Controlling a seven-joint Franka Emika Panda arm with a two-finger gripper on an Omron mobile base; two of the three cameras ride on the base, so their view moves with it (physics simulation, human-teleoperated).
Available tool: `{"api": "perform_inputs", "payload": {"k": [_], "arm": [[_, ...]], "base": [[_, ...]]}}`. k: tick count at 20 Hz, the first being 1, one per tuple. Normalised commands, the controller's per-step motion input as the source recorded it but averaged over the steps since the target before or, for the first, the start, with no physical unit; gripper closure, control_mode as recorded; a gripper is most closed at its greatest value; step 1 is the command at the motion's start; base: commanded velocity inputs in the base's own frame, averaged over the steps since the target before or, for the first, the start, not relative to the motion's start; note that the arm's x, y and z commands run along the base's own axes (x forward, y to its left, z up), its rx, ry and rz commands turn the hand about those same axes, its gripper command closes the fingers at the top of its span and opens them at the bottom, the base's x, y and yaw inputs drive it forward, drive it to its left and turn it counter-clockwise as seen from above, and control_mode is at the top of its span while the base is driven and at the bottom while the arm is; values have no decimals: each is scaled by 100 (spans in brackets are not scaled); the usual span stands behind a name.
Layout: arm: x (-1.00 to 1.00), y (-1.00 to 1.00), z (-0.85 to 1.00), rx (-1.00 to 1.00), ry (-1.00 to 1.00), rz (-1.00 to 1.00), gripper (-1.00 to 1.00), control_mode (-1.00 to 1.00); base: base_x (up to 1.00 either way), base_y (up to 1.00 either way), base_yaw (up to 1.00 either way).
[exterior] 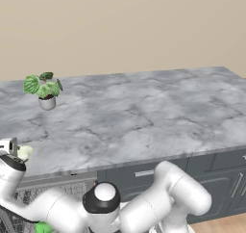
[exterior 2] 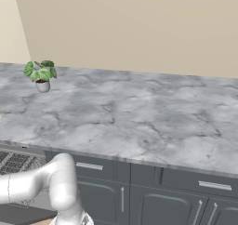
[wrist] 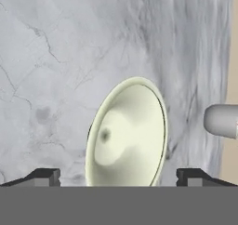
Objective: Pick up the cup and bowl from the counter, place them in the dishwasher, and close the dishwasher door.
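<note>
The pale cream-green bowl [wrist: 125, 133] lies on the marble counter [wrist: 51, 66], straight in front of my gripper [wrist: 119, 177]. The gripper is open, its two dark fingertips [wrist: 44, 176] wide apart on either side of the bowl's near rim and holding nothing. In the left base view the bowl [exterior: 24, 152] sits at the counter's front left edge. A bright green bit of the cup [exterior: 43, 227] shows low down by the dishwasher's wire rack [exterior: 33, 193], mostly hidden by my arm. The rack [exterior 2: 16, 162] also shows under the counter edge.
A white pot with a leafy plant [exterior: 44, 90] stands at the counter's back left; the pot [wrist: 223, 120] is beyond the bowl. Dark grey drawers with silver handles [exterior 2: 139, 177] run under the counter [exterior: 144, 116]. My arm [exterior: 144, 208] crosses low in front.
</note>
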Motion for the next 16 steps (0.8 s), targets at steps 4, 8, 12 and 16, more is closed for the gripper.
{"api": "perform_inputs", "payload": {"k": [4,8,12,16], "arm": [[29,8,-36,0,0,-1,100,-100],[13,20,-39,0,0,0,100,-100],[14,9,-26,0,0,-1,100,-100],[2,1,-21,1,0,-1,100,-100]], "base": [[0,0,0],[0,0,0],[0,0,0],[0,0,0]]}}
